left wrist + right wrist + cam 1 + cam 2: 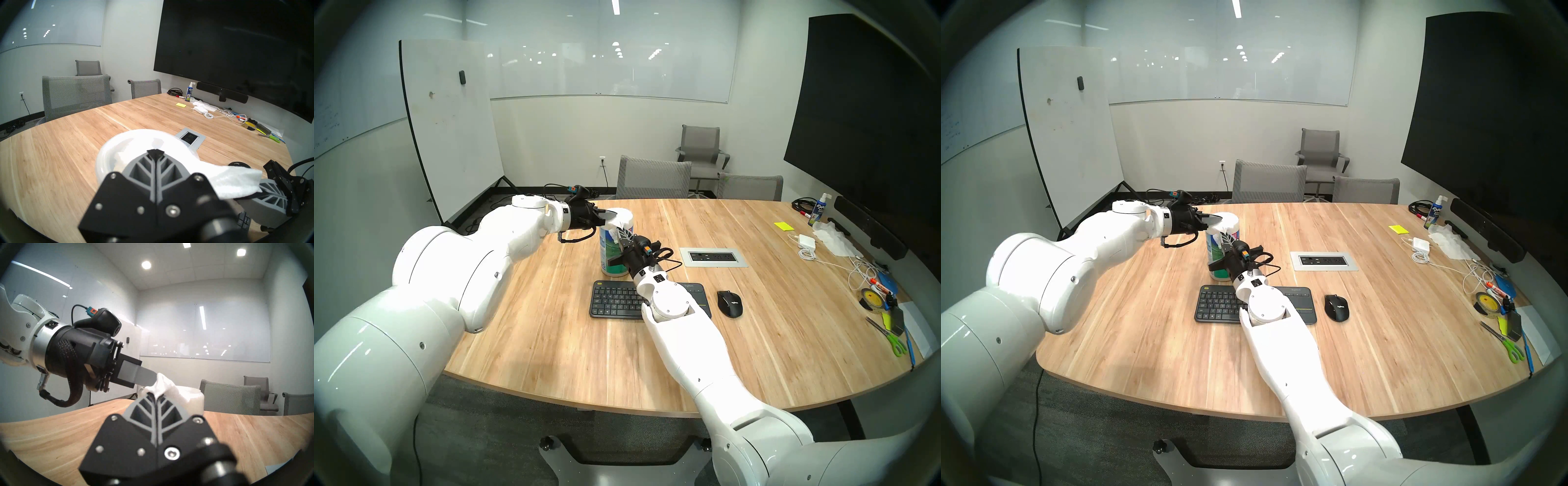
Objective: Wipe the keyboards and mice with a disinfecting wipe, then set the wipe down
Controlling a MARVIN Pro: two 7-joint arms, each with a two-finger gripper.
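Note:
The dark-grey keyboard (612,300) (1215,303) lies mid-table, its right half under my right forearm. A black mouse (730,303) (1336,307) sits to its right. Behind the keyboard stands a white-lidded blue-green canister (612,253) (108,156). A white disinfecting wipe (237,179) (167,387) stretches from the lid to my right gripper (155,394) (618,231), which is shut on it beside the canister's top. My left gripper (155,151) (614,213) is shut, with its tips holding the wipe just above the lid.
A power outlet panel (713,257) is set into the table right of the canister. Along the right edge lie a spray bottle (818,208), a tissue heap (833,237), a charger (806,241), a tape roll (870,298) and scissors (890,336). Grey chairs (653,178) stand behind.

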